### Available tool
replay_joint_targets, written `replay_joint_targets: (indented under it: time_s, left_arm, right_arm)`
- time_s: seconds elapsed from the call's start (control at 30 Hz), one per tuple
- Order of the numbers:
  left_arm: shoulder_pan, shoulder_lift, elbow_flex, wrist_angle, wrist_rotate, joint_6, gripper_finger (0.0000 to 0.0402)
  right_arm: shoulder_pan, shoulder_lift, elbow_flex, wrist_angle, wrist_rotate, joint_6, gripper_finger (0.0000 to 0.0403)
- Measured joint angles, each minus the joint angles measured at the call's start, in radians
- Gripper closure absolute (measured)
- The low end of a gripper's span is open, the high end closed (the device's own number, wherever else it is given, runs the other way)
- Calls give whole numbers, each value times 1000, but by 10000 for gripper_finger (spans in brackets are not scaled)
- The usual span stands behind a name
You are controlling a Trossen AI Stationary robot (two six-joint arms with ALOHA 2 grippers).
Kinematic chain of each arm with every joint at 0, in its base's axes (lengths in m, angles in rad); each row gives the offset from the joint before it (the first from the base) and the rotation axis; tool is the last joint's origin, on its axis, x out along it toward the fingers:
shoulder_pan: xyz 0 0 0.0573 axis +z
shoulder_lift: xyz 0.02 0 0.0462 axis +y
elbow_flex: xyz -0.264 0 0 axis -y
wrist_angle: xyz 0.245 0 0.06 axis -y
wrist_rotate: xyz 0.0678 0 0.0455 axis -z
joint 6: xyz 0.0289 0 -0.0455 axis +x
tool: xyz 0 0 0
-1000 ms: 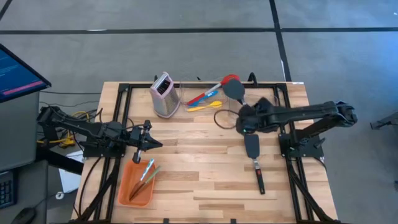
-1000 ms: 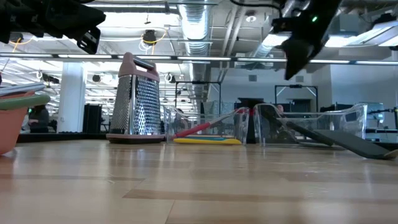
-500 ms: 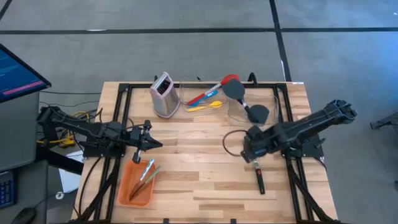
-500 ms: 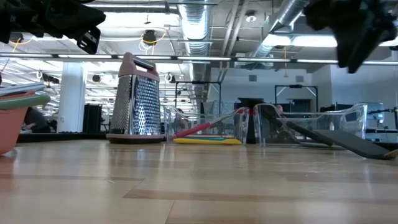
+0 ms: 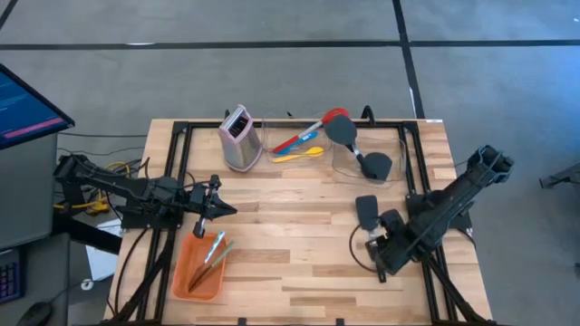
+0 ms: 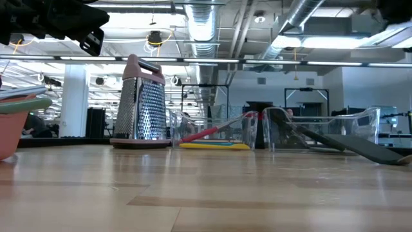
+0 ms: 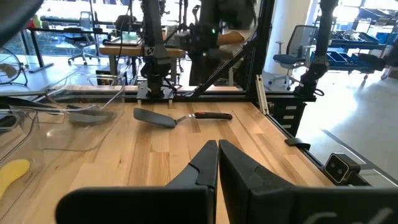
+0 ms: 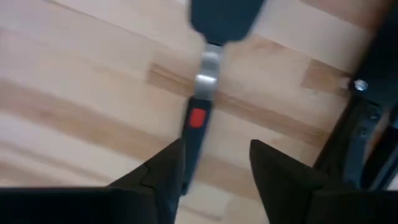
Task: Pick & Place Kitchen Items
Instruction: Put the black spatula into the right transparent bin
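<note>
**Figure. Right arm over the loose spatula; left arm waiting.**

The right gripper (image 5: 383,252) is hanging low over the near-right part of the surface (image 5: 290,222), directly above the handle of a black spatula (image 5: 366,211). This spatula is lying flat on the wood, with its blade pointing toward the bins and its handle running toward the near edge. In the right wrist view the fingers (image 8: 163,171) are standing partly apart, one on each side of the handle. The handle is passing close along one finger and well clear of the other, so nothing is gripped. A red mark is showing on the handle just below the metal neck.

The left gripper (image 5: 220,209) is hovering over the left half of the surface, just beyond the far end of the orange tray (image 5: 184,274). Its fingers (image 7: 205,165) are pressed together and holding nothing.

Thin tools (image 5: 214,253) with green and pale blue handles are lying inside the tray, slanting along its length.

At the far edge a metal grater (image 5: 237,138) is standing upright (its pink top shows best in the low view). Just beside it, a clear bin (image 5: 272,120) is holding a red spoon (image 5: 314,126), a yellow spoon (image 5: 299,155) and a small blue one between them. A second clear bin (image 5: 400,148) to its right is holding another black utensil (image 5: 342,131).
</note>
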Motion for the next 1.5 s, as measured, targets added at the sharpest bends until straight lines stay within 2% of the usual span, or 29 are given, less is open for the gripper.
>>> replay_joint_targets:
  time_s: [0.13, 0.33, 0.5, 0.87, 1.03, 1.3, 1.5]
  left_arm:
    - [0, 0, 0, 0, 0, 0, 400]
    - [0, 0, 0, 0, 0, -4, 400]
    - [0, 13, 0, -4, 0, -22, 400]
    - [0, 132, 0, -1, 1, -56, 400]
    - [0, 173, 0, 2, 0, -56, 400]
    - [0, 179, 0, 10, -5, -75, 400]
    - [0, 179, 0, 17, -5, -75, 400]
  right_arm:
    - [24, 71, -36, 2, -21, 43, 190]
    - [5, 195, -41, 74, -75, 6, 138]
    - [-13, 288, -40, 183, -75, -77, 132]
    - [-17, 471, -36, 216, -72, -191, 132]
    - [-17, 475, -30, 228, -72, -217, 162]
    - [-17, 441, -28, 233, -64, -225, 308]
    - [-15, 439, 5, 223, -76, -269, 307]
